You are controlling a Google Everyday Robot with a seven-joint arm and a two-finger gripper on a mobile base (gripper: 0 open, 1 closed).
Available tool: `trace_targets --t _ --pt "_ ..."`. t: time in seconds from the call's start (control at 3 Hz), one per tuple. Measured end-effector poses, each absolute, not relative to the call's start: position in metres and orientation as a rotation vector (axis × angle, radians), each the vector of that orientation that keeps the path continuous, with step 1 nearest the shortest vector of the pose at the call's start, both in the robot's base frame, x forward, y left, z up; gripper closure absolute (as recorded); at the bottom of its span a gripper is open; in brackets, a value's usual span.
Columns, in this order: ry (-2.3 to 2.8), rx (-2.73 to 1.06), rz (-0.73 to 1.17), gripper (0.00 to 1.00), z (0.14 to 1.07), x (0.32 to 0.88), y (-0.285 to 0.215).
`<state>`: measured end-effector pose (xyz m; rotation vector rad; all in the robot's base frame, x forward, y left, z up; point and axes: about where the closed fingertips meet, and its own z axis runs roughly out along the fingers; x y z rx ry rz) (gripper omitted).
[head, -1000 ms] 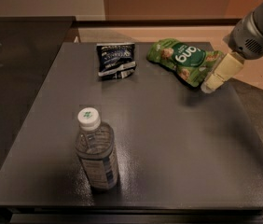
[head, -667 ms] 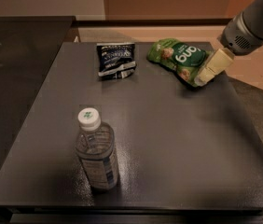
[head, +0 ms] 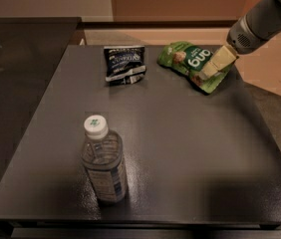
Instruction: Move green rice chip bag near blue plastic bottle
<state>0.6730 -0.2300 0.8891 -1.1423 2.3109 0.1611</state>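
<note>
Reaching for the bag | gripper point(head: 216, 63) touches the right end of the green rice chip bag point(head: 185, 59), far right on the table point(head: 180, 143) | claw spread or pinching: cannot tell | blue plastic bottle point(head: 103, 166) stands front left, well apart | next: pinch bag tight, carry it beside bottle

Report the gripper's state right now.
Gripper: at the right end of the green rice chip bag; open, shut or holding cannot be told.

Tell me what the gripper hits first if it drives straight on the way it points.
Most likely the green bag: the gripper, at the table's far right, points down-left with its tip over the bag's right end. Whether they touch is unclear.
</note>
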Motion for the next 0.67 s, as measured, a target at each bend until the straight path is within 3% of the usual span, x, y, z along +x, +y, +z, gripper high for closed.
trace_targets --t 0.67 --pt "2.385 -1.044 0.208 0.0 0.866 0.714 -0.222"
